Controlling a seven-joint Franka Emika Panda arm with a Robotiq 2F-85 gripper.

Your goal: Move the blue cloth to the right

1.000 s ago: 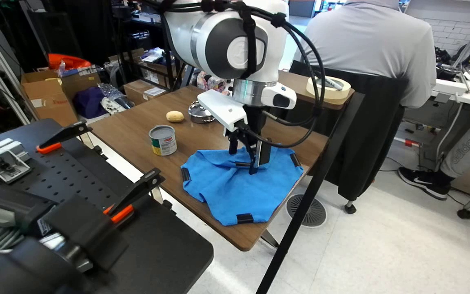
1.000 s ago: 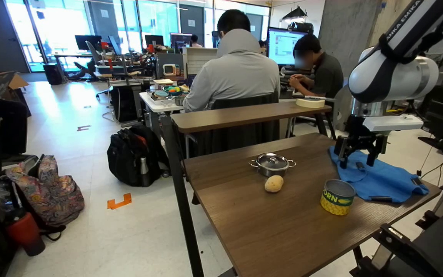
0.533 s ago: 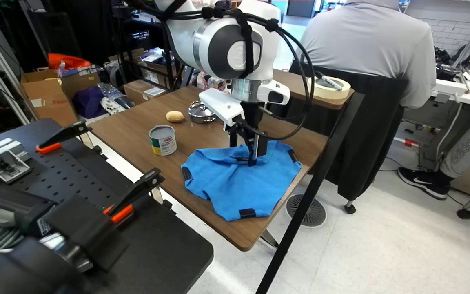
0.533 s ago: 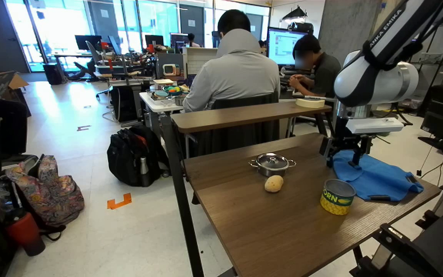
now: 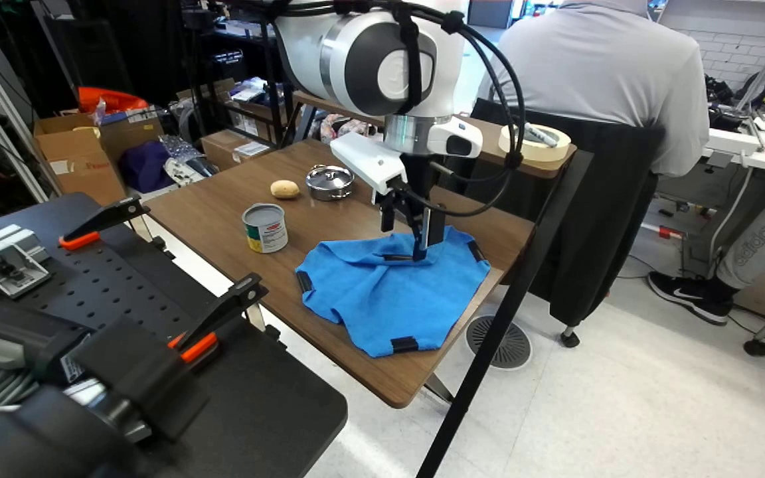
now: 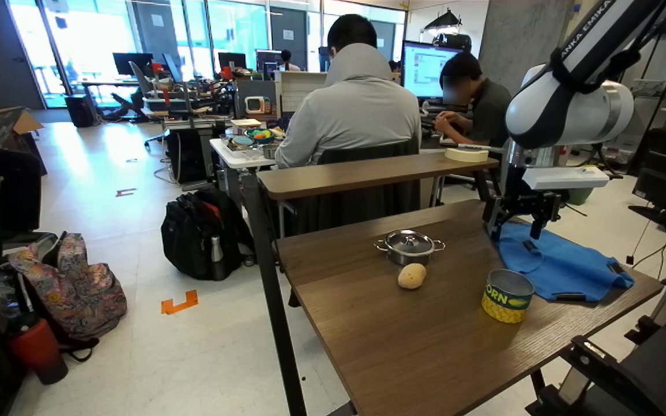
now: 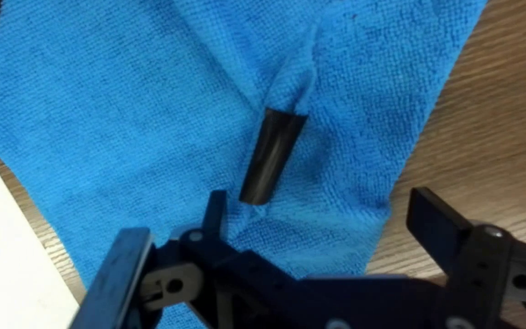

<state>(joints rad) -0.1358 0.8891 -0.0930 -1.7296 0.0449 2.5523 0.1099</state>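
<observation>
Blue cloth [image 5: 399, 302], rumpled, partly beneath pincer [image 7: 318, 195], jaws apart

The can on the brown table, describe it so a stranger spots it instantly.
Find the large brown table. Beside the blue cloth stands a short round can. Unlike the potato and lidded pot, it wears, in an exterior view, a yellow-and-green label lettered "ORN".

In an exterior view, the claw [image 5: 404, 240] is looked down on obliquely, with a person in grey [image 5: 595, 73] caught beyond it. In an exterior view, the table [image 6: 402, 341] before the claw is looked across more flatly, toward windows [image 6: 235, 29] far behind it. Claw, table and person are shared by both exterior views, set well back. In the wrist view, the blue cloth [image 7: 130, 114] is faced downward from very close, past the claw's fingers [image 7: 436, 224].
</observation>
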